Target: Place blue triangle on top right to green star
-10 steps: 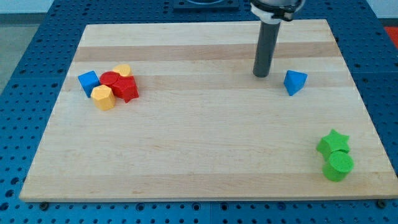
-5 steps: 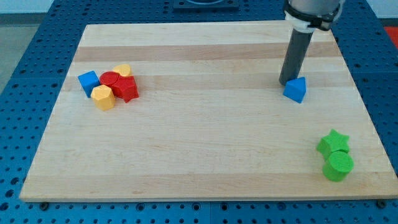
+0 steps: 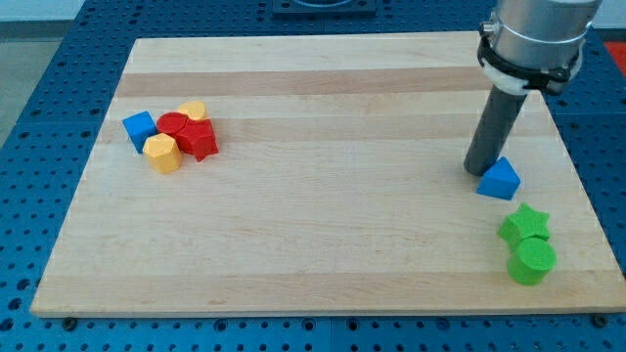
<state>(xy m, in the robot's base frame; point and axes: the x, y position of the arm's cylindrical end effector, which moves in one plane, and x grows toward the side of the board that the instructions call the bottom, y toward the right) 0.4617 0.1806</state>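
The dark rod was held nearly upright at the view's right, beneath a grey cylindrical wrist ringed by a black band. My tip was set down on the surface.

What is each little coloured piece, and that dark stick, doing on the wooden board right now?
My tip: touching blue triangle's upper-left side.
Blue triangle: just above green star, apart from it.
Green star: touching green cylinder.
Green cylinder: below the star.
Blue cube, two red blocks, two yellow blocks: clustered at view's left.
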